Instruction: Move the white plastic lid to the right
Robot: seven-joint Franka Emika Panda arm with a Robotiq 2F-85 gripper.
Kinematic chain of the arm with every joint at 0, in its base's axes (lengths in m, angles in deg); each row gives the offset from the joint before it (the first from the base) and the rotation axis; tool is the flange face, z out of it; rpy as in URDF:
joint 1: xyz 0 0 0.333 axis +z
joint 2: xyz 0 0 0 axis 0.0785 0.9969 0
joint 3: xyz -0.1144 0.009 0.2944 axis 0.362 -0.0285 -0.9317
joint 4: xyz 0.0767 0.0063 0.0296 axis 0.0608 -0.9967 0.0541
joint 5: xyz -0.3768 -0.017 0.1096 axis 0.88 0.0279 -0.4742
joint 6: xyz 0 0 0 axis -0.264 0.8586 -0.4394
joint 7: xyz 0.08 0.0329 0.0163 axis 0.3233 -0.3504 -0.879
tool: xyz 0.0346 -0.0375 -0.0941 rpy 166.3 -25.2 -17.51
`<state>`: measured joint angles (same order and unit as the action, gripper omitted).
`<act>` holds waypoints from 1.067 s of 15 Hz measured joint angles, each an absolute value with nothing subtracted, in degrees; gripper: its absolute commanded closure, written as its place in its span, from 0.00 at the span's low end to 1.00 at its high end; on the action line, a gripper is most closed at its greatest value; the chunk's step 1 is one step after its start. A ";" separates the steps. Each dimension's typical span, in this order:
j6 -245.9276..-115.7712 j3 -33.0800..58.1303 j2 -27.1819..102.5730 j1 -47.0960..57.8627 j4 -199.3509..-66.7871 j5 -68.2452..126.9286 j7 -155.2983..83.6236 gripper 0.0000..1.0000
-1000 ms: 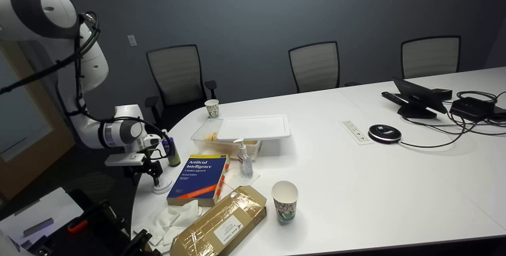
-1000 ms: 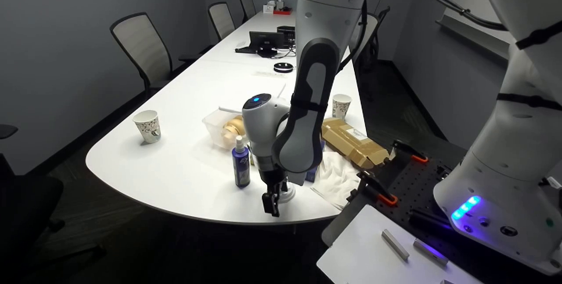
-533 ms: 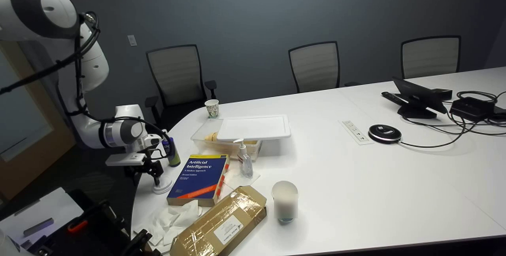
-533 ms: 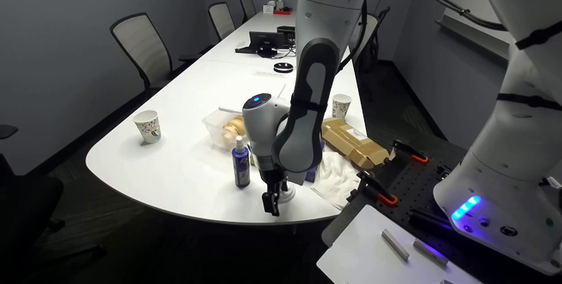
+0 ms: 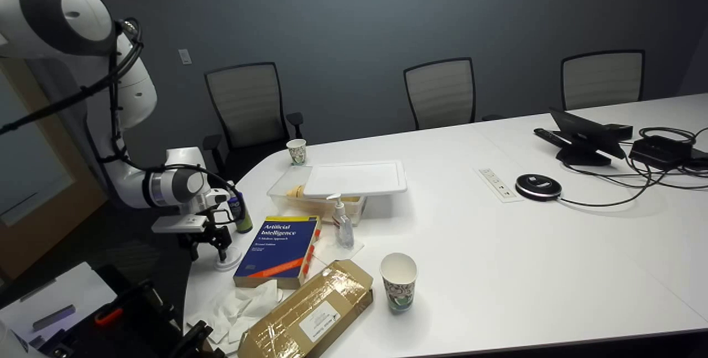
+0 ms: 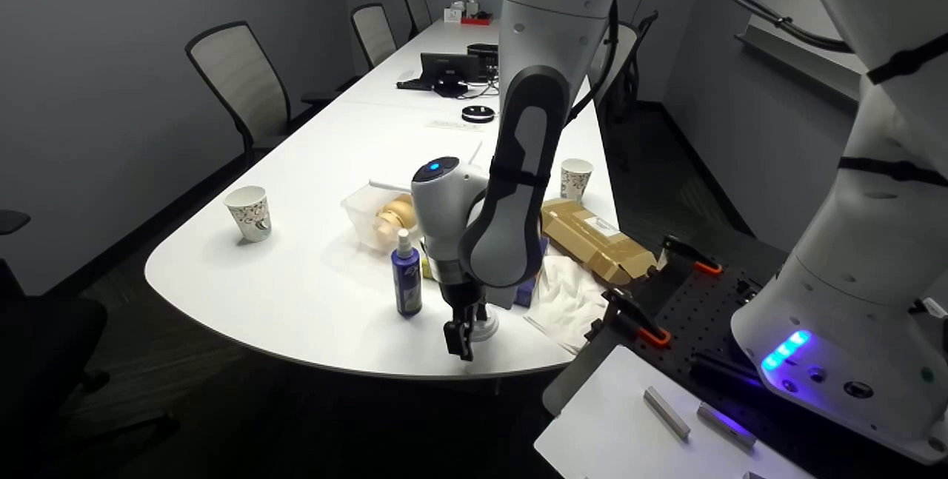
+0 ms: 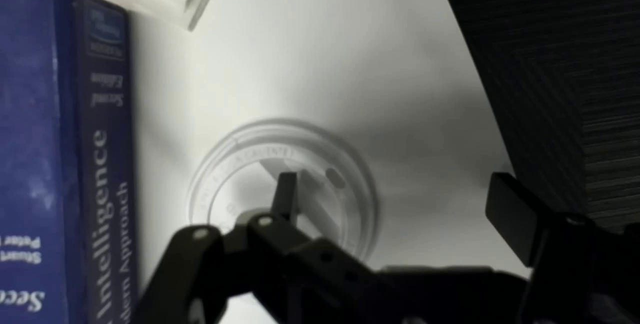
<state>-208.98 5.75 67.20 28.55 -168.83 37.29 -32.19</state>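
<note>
The flat white rectangular plastic lid (image 5: 355, 178) lies across the clear bin (image 5: 285, 183) in an exterior view. Its edge (image 6: 390, 185) shows behind my arm in an exterior view. A separate round white plastic lid (image 5: 230, 259) lies near the table's end, beside the blue book; it also shows in the wrist view (image 7: 245, 184). My gripper (image 5: 208, 254) is open and low at this round lid. In the wrist view, one finger of the gripper (image 7: 395, 189) is over the round lid and the other is near the table edge. I cannot tell if the finger touches it.
The blue book (image 5: 282, 250), pump bottle (image 5: 343, 225), purple spray bottle (image 6: 406, 275), cardboard box (image 5: 310, 314) and crumpled white cloth (image 5: 243, 308) stand or lie around the gripper. Patterned paper cups (image 5: 399, 283) (image 6: 249, 212) stand farther off. The table edge (image 7: 480, 73) is close.
The arm and gripper have shifted slightly to the right in an exterior view, toward the book. The lids and other objects show no clear movement.
</note>
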 measured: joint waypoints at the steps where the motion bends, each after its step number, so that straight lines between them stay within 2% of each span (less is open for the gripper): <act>1: -208.97 5.72 67.25 28.29 -168.75 37.29 -32.19 0.41; 5: -208.94 5.72 67.25 27.71 -168.47 37.29 -32.19 0.73; 9: -208.94 5.71 67.27 27.55 -168.30 37.29 -32.19 0.99; 16: -208.93 5.68 67.40 27.57 -168.05 37.29 -32.19 0.99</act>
